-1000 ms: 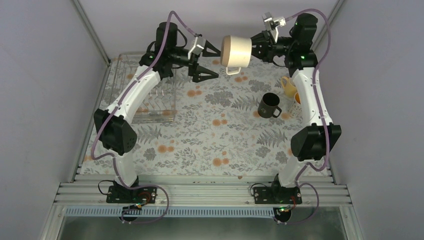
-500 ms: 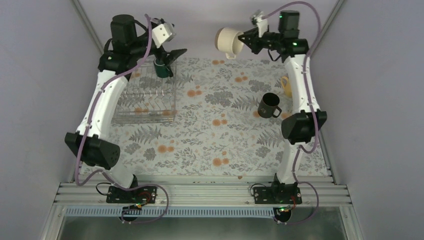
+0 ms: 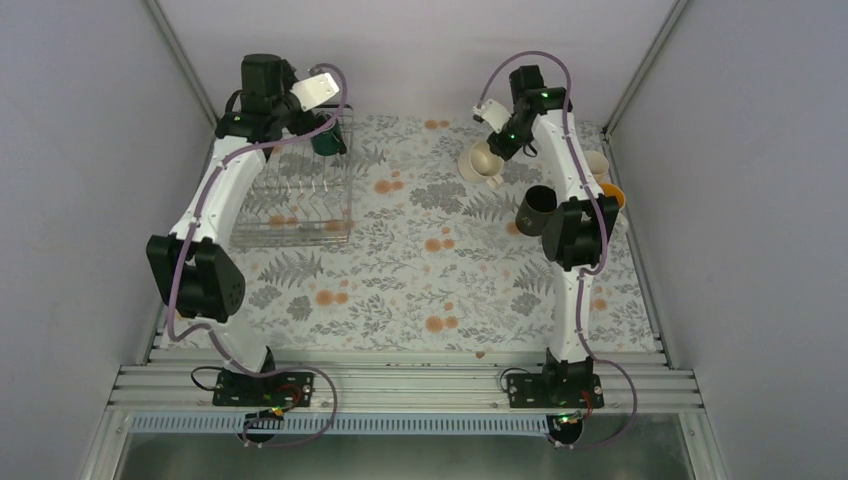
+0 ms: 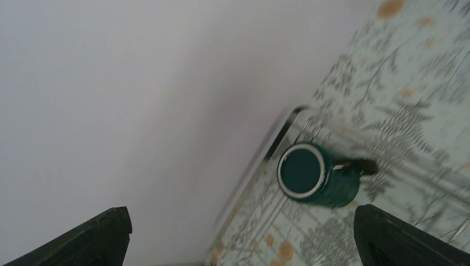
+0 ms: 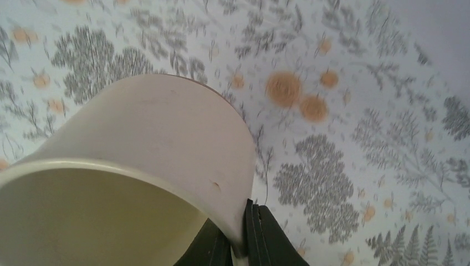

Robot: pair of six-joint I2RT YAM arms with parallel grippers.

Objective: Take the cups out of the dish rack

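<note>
Grey fern and orange flower print covers the surface, which is shut in by plain pale walls. Toward its far left lies the rectangular silvery wire dish rack. Only one cup is seen in it: the dark green handled mug, lodged among the tines at the rack's far right corner and tipped so that one round end faces the left wrist view (mouth or base cannot be told). The left gripper hovers above it, fingers spread wide and nothing between them.

The cream-beige handled mug is pinched through its wall at the rim by the right gripper, one finger inside and one outside. It is low over the far right of the surface, near the black mug; whether it has touched down cannot be told.

The green mug is judged rigid, glazed and slippery, weighty for a two-finger pinch, and liable to chip against wire. A hold across the wall at the rim, or across the handle, is judged soundest, with a straight lift clear of the tines.
</note>
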